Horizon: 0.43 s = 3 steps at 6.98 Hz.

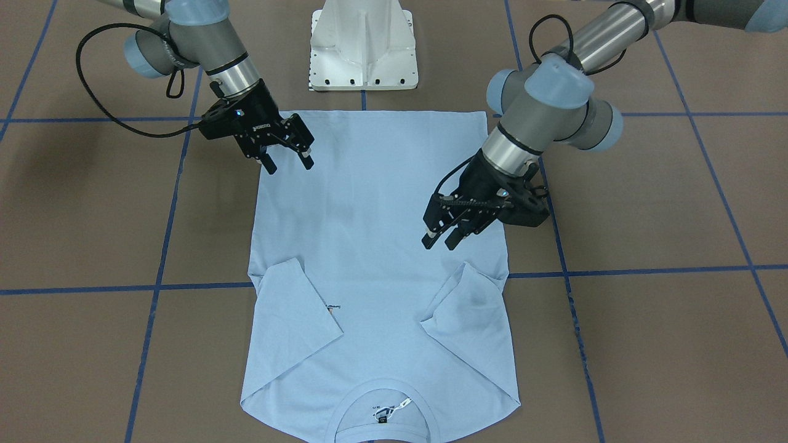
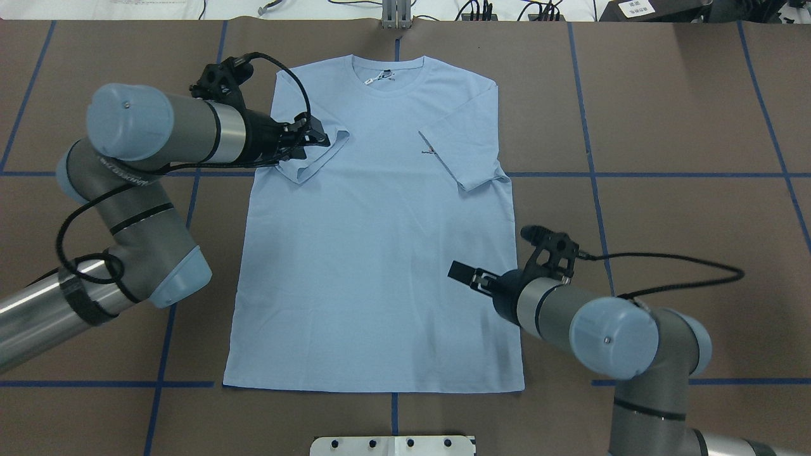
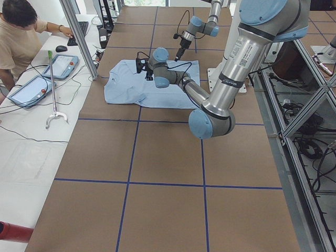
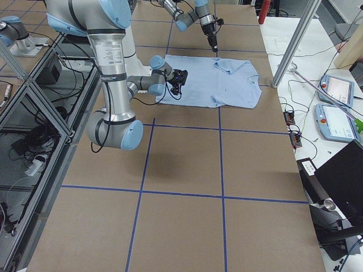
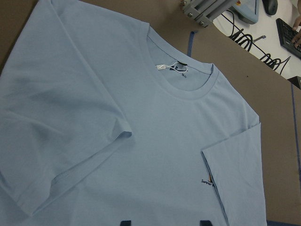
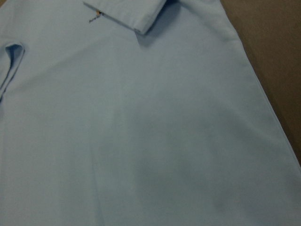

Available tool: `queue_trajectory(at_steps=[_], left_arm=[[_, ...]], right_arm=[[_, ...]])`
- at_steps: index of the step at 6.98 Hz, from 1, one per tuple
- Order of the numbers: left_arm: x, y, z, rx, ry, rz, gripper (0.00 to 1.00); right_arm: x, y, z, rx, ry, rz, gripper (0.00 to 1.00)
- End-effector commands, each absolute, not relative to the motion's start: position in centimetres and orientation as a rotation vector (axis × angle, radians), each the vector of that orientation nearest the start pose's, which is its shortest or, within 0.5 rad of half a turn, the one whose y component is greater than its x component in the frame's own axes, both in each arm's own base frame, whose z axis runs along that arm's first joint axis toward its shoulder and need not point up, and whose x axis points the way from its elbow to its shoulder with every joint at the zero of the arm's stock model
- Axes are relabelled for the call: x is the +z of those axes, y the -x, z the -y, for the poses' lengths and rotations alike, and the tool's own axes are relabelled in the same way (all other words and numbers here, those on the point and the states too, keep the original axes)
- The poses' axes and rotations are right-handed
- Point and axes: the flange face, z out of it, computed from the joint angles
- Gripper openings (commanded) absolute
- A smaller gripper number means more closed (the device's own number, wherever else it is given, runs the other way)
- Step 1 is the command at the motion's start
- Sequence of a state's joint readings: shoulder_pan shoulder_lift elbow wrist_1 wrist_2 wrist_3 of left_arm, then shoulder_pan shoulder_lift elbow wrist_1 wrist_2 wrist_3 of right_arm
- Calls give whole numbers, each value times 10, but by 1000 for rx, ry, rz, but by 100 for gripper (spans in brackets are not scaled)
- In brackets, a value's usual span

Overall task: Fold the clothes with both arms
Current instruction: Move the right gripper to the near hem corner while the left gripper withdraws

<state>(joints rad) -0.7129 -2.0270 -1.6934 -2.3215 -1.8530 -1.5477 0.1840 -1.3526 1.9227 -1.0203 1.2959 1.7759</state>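
The light blue T-shirt [image 1: 369,246] lies flat on the brown table, both sleeves folded in over the chest and the collar [image 2: 389,69] at the far side from the robot. It also shows in the overhead view [image 2: 374,266] and both wrist views [image 5: 164,141] [image 6: 141,117]. My left gripper [image 1: 440,242] is open and empty, well above the shirt beside its folded sleeve [image 2: 313,155]. It shows in the overhead view [image 2: 322,136] too. My right gripper [image 1: 289,165] [image 2: 459,271] is open and empty over the shirt's lower body near the side edge.
The white pedestal base [image 1: 363,49] stands at the robot's side of the table just past the shirt's hem. Blue tape lines [image 1: 646,271] cross the brown table. An operator [image 3: 21,37] sits at a side desk with tablets beyond a metal post [image 3: 79,37].
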Motion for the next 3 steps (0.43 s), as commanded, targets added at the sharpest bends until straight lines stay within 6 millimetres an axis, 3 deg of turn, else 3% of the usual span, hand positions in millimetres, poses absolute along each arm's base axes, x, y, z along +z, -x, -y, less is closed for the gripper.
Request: queue_trajectory(at_steps=[1, 2, 3], left_arm=[[261, -397, 480, -387, -244, -1319, 58], [262, -397, 479, -386, -243, -1319, 58], [261, -396, 479, -388, -244, -1321, 59]], right_arm=[[310, 524, 181, 536, -221, 963, 98], [300, 517, 172, 567, -203, 941, 91], [306, 519, 163, 567, -197, 892, 82]])
